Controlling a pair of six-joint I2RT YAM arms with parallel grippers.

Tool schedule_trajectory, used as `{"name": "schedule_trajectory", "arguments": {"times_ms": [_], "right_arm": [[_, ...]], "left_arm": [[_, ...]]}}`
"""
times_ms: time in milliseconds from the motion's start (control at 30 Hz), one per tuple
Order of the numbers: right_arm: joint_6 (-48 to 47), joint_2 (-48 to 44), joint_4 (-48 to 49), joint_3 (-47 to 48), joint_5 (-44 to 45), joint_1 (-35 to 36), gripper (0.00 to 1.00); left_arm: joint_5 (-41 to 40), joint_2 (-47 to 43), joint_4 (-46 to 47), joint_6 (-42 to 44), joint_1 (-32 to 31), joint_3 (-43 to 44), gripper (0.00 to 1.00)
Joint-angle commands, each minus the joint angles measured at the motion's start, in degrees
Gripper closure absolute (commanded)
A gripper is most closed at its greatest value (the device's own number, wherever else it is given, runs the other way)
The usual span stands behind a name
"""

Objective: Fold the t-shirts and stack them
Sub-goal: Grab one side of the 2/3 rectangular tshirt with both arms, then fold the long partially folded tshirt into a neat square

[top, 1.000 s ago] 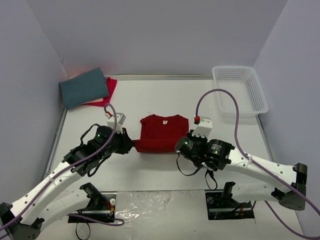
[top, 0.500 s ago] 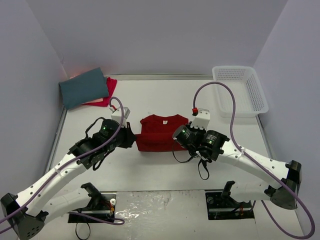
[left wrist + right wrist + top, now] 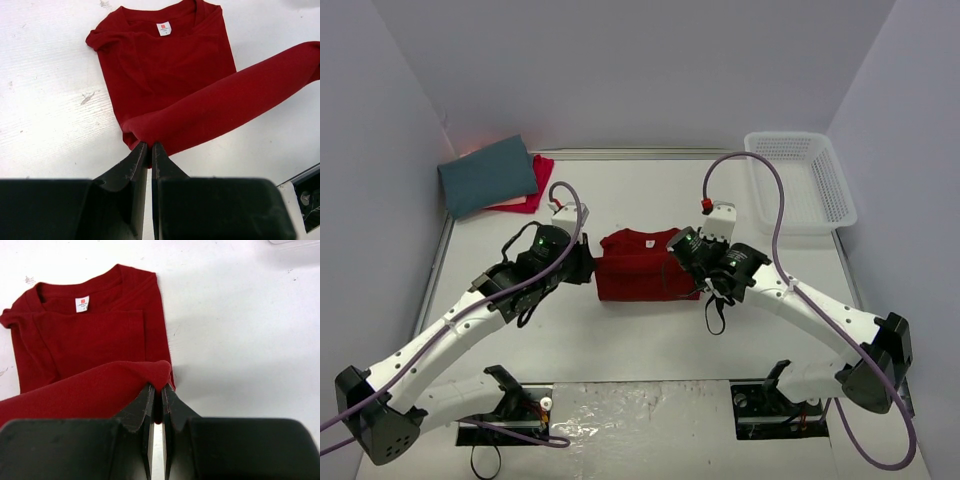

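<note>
A deep red t-shirt lies in the middle of the table, sleeves folded in, collar and white label away from the arms. Its near hem is lifted off the table and stretched between both grippers. My left gripper is shut on the hem's left corner, and my right gripper is shut on the right corner. In the top view the left gripper and right gripper flank the shirt. A folded slate-teal t-shirt rests on a pinkish-red one at the back left.
A white mesh basket stands at the back right corner. The table's left rim runs beside the stack, with grey walls close on both sides. Both arms' cables loop above the table.
Both grippers have moved away from the arms' bases, toward the collar, carrying the lifted near hem over the shirt's body. The stack and basket have not moved.
</note>
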Motion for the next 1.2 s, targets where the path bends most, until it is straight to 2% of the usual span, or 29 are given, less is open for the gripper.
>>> {"name": "schedule_trajectory", "arguments": {"times_ms": [0,533,1167], "right_arm": [[-4.7,1.1,0.5,1.1,1.6,-3.1,1.00],[-13.9,6.3,7.2,3.0,-4.4,-12.4,1.00],[-21.1,15.4,12.2,8.4,-11.0,-19.3,1.00]], "left_arm": [[-3.1,0.7,0.8,1.7,1.0,2.9,0.98],[-3.7,8.0,3.2,1.8,2.4,7.2,0.98],[-1.6,15.8,5.5,2.2,6.1,12.2,0.98]]}}
